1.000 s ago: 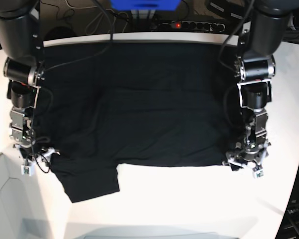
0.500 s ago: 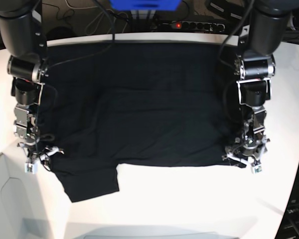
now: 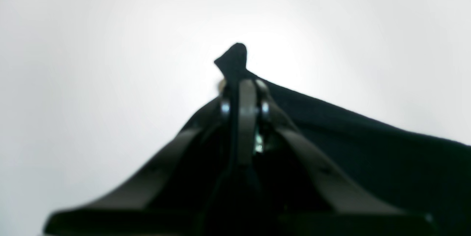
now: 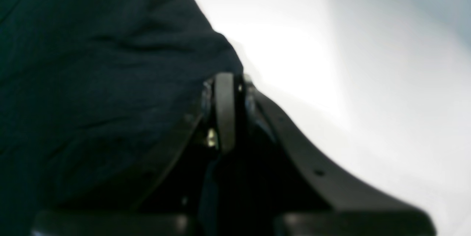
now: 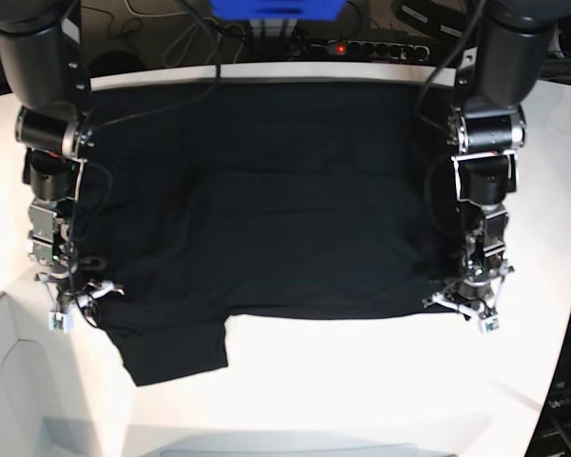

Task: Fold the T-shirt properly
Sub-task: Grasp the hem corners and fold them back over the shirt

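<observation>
The black T-shirt (image 5: 266,209) lies spread, plain side up, across the white table (image 5: 362,381); one sleeve (image 5: 171,347) sticks out toward the front left. My left gripper (image 5: 466,307) is at the shirt's front right corner. In the left wrist view the gripper (image 3: 243,89) is shut on the cloth (image 3: 368,144), with a small tip of cloth poking out past the fingers. My right gripper (image 5: 71,305) is at the shirt's left edge. In the right wrist view it (image 4: 224,81) is shut at the edge of the cloth (image 4: 92,81). The print and the tag are hidden.
A power strip (image 5: 362,48) with a red light, a blue object (image 5: 276,8) and cables lie behind the table's far edge. The table's front left edge drops away near the right gripper. Bare white table shows in front of the shirt.
Both grippers have moved a little toward the far side, still at the shirt's edges. The left gripper has kept about the same height at the corner. The shirt's lie is nearly unchanged.
</observation>
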Robot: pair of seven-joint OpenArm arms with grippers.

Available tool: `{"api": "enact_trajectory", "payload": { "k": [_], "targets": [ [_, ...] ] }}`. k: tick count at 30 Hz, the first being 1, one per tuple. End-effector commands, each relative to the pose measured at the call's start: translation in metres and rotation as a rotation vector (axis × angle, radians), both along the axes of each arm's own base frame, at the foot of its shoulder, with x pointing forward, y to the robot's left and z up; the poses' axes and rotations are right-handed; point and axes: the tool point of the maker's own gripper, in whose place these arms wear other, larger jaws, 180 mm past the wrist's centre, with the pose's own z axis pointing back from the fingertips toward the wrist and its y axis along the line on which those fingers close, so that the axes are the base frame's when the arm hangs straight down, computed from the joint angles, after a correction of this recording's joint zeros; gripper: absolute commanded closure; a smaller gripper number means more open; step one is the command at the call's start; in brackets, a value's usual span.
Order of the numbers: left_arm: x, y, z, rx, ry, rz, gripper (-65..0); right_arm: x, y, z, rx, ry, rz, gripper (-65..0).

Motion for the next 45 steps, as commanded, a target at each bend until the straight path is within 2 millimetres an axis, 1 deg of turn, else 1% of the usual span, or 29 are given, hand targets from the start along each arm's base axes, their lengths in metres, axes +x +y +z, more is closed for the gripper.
{"api": "enact_trajectory", "payload": {
  "k": [1, 3, 4, 5, 7, 8, 10, 11, 13, 15, 19, 20, 21, 22, 26, 28, 30, 32, 33, 36, 37, 39, 41, 45],
  "targets": [
    [0.007, 0.005, 0.011, 0.003, -0.005, 0.012, 0.0, 0.001, -0.002, 0.001, -0.013, 0.042, 0.01, 0.0],
    [0.007, 0.005, 0.011, 0.0, -0.004, 0.013, 0.0, 0.011, -0.002, 0.018, -0.032, -0.006, 0.019, 0.0],
    [0.009, 0.005, 0.016, 0.003, -0.016, 0.01, 0.0, 0.013, -0.002, 0.025, -0.044, -0.024, 0.023, 0.0],
    [0.012, 0.005, 0.021, 0.008, -0.032, 0.008, 0.0, 0.011, -0.003, 0.026, -0.053, -0.03, 0.027, 0.0],
    [0.008, 0.005, 0.023, 0.022, -0.05, -0.001, 0.0, 0.011, -0.004, 0.034, -0.077, -0.052, 0.036, 0.0],
    [0.008, 0.005, 0.028, 0.021, -0.068, -0.002, 0.0, 0.012, -0.005, 0.04, -0.088, -0.067, 0.039, 0.0],
    [0.007, 0.002, 0.037, 0.005, -0.108, -0.006, 0.0, 0.008, -0.008, 0.047, -0.102, -0.081, 0.036, 0.0],
    [0.005, -0.001, 0.038, -0.015, -0.116, -0.009, 0.0, 0.006, -0.014, 0.052, -0.104, -0.097, 0.022, 0.0],
    [-0.001, 0.0, 0.043, -0.035, -0.115, -0.011, 0.0, 0.006, -0.023, 0.067, -0.105, -0.141, -0.01, 0.0],
    [-0.004, -0.004, 0.05, -0.055, -0.134, -0.022, 0.0, 0.0, -0.025, 0.067, -0.101, -0.138, -0.023, 0.0],
    [-0.011, -0.014, 0.063, -0.071, -0.171, -0.052, 0.0, -0.008, -0.036, 0.079, -0.125, -0.157, -0.045, 0.0],
    [-0.012, -0.016, 0.068, -0.069, -0.184, -0.061, 0.0, -0.011, -0.037, 0.083, -0.135, -0.17, -0.045, 0.0],
    [-0.015, -0.019, 0.068, -0.064, -0.185, -0.07, 0.0, -0.015, -0.035, 0.087, -0.143, -0.182, -0.029, 0.0],
    [-0.018, -0.019, 0.071, -0.062, -0.188, -0.073, 0.0, -0.017, -0.032, 0.09, -0.153, -0.194, -0.012, 0.0],
    [-0.03, 0.0, 0.085, -0.095, -0.215, -0.01, 0.0, -0.027, -0.029, 0.096, -0.184, -0.213, 0.016, 0.0],
    [-0.034, 0.004, 0.094, -0.119, -0.221, 0.008, 0.0, -0.034, -0.028, 0.1, -0.205, -0.223, 0.025, 0.0],
    [-0.043, 0.006, 0.095, -0.137, -0.214, 0.024, 0.0, -0.043, -0.027, 0.102, -0.225, -0.228, 0.033, 0.0],
    [-0.049, 0.01, 0.103, -0.138, -0.222, 0.031, 0.0, -0.049, -0.025, 0.108, -0.247, -0.244, 0.044, 0.0],
    [-0.052, 0.009, 0.105, -0.138, -0.221, 0.027, 0.0, -0.053, -0.023, 0.112, -0.26, -0.253, 0.051, 0.0],
    [-0.064, -0.002, 0.108, -0.135, -0.22, 0.005, 0.0, -0.064, -0.018, 0.12, -0.29, -0.273, 0.072, 0.0],
    [-0.069, -0.003, 0.109, -0.129, -0.219, 0.002, 0.0, -0.068, -0.016, 0.122, -0.299, -0.279, 0.077, 0.0],
    [-0.083, 0.001, 0.109, -0.119, -0.217, 0.015, 0.0, -0.076, -0.01, 0.124, -0.308, -0.288, 0.088, 0.0],
    [-0.096, 0.002, 0.107, -0.124, -0.22, 0.032, 0.0, -0.087, -0.014, 0.127, -0.322, -0.292, 0.077, 0.0],
    [-0.12, 0.017, 0.102, -0.112, -0.212, 0.079, 0.0, -0.102, -0.013, 0.127, -0.31, -0.297, 0.057, 0.0]
  ]
}}
